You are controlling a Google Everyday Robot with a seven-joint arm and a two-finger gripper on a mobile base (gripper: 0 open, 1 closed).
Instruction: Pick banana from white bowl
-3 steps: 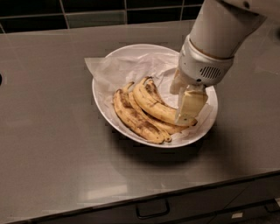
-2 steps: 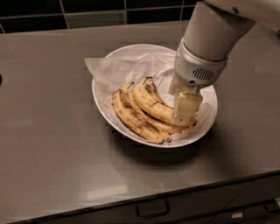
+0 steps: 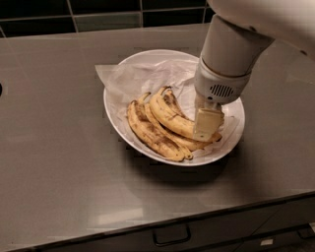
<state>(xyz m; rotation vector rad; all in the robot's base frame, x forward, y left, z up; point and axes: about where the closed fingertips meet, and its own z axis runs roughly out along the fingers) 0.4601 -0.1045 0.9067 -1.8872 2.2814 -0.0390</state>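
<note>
A wide white bowl (image 3: 235,115) stands on the grey counter and holds three bananas on a crumpled white paper sheet (image 3: 130,78). The banana (image 3: 170,114) is the plump, bright yellow one lying on top, its stem end toward the back. Two darker, brown-blotched bananas (image 3: 150,133) lie to its left and under it. My gripper (image 3: 206,124) hangs from the big white arm and reaches down into the right half of the bowl. It sits on or just over the banana's right end, which it hides.
The grey counter (image 3: 54,147) runs around the bowl. A dark tiled wall (image 3: 98,10) is at the back. Drawer fronts with a handle (image 3: 171,235) lie below the counter's front edge. The arm covers the upper right.
The arm has moved slightly left and down, keeping the gripper over the right end of the banana. The bananas and the bowl have not moved.
</note>
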